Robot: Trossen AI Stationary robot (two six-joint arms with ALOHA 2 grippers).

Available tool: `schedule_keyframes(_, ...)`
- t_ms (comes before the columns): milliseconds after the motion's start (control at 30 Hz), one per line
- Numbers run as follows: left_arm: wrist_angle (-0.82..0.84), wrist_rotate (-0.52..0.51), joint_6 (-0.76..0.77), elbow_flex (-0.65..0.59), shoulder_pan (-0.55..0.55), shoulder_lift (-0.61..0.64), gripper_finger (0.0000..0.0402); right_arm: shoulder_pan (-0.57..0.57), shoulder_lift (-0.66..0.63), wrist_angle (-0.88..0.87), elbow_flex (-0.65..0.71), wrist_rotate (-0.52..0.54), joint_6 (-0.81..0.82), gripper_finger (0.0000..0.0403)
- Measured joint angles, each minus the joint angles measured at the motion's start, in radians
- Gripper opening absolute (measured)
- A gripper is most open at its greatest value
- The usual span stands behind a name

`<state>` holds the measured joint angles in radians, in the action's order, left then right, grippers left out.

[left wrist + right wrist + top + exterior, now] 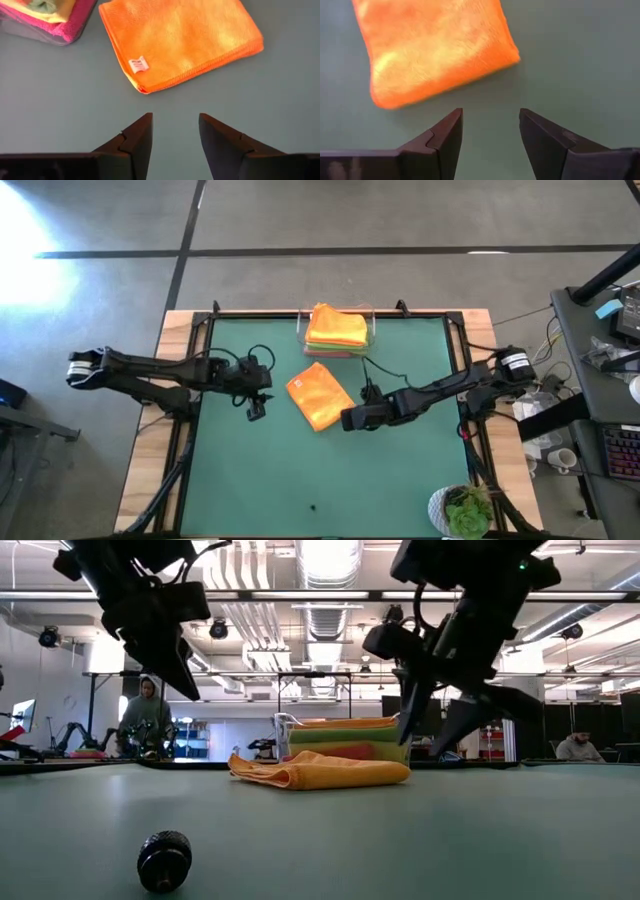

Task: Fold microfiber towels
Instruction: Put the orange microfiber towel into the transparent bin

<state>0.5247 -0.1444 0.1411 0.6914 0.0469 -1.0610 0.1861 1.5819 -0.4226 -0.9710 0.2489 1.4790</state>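
green table (pixel 330 480): wood-framed, both arms over it. left arm reaches in from the left side, right arm from the right. clear tray (pixel 370 330) at the far edge, centre, holds a stack of folded towels (pixel 337 330), orange on top, yellow, green and pink layers showing under it. folded orange towel (pixel 319 395) lies flat mid-table, just in front of the tray, apart from it, white tag (pixel 139 65) on one corner. left gripper (pixel 256 411) hangs just left of that towel, fingers parted, holding nothing. right gripper (pixel 350 420) just right of the towel's near corner, fingers part open, nothing held. potted plant (pixel 462 512) at near right corner. small black knob (pixel 164 860) on the near table.
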Motion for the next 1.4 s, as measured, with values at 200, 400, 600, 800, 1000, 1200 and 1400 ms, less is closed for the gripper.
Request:
schedule_keyframes(200, -0.005, 0.0, -0.027, 0.0, 0.017, -0.03, 0.0145, -0.032, -0.041, 0.028, 0.0, 0.001, -0.035, 0.0185)
schedule_keyframes(400, -0.051, -0.001, -0.025, 0.0, 0.031, -0.065, 0.0145, -0.087, -0.199, -0.047, 0.042, 0.017, -0.164, 0.0185)
schedule_keyframes(600, -0.043, -0.002, 0.008, 0.001, 0.041, -0.071, 0.0145, -0.146, -0.406, -0.019, 0.201, 0.04, -0.202, 0.0185)
schedule_keyframes(800, -0.055, -0.001, 0.011, 0.001, 0.045, -0.069, 0.0145, -0.147, -0.519, 0.364, 0.445, 0.03, -0.064, 0.0185)
schedule_keyframes(1000, -0.065, -0.002, 0.012, 0.001, 0.046, -0.069, 0.0145, -0.143, -0.44, 0.658, 0.532, 0.013, 0.037, 0.0185)
schedule_keyframes(1200, -0.086, -0.002, 0.013, 0.002, 0.046, -0.069, 0.0145, -0.136, -0.274, 0.69, 0.478, -0.068, 0.045, 0.0185)
schedule_keyframes(1400, -0.091, -0.001, 0.011, 0.002, 0.046, -0.069, 0.0145, -0.133, -0.139, 0.691, 0.414, -0.147, 0.091, 0.0185)
